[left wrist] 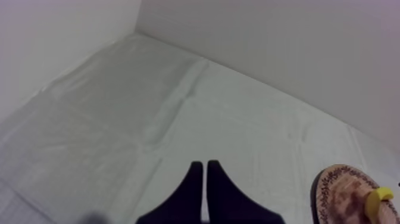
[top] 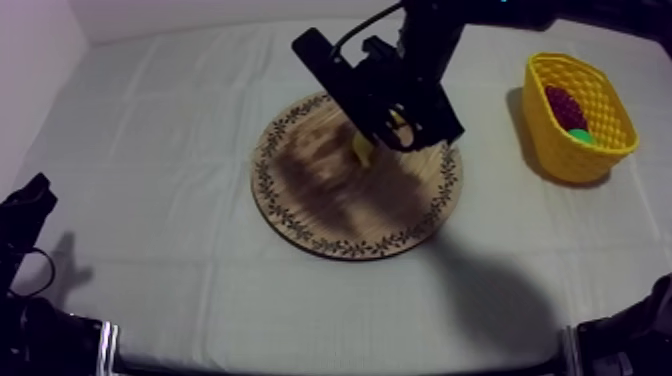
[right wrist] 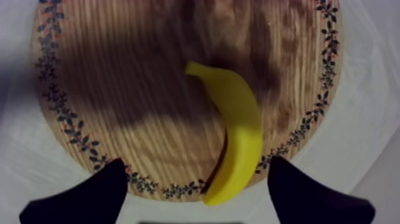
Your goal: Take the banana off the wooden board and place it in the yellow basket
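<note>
Banana (right wrist: 243, 125): flat on the wooden board (right wrist: 119, 89), one end at the patterned rim.
Right gripper (right wrist: 196, 170): poised above the banana, fingers spread wide to either side, nothing held.
Left gripper (left wrist: 205, 190): fingers pressed together, over bare cloth beside the board.
Yellow basket (top: 550, 135): well apart from the board, on the right.
Handling (judged): probably light, stiff and smooth-skinned; liable to slip or roll on its curve.
Hold (advised): across the thick middle, not the tapered ends.

table (top: 150, 200): grey-white cloth | board (top: 330, 215): flat at middle | basket (top: 560, 150): near right edge, far half, well apart from board
</note>
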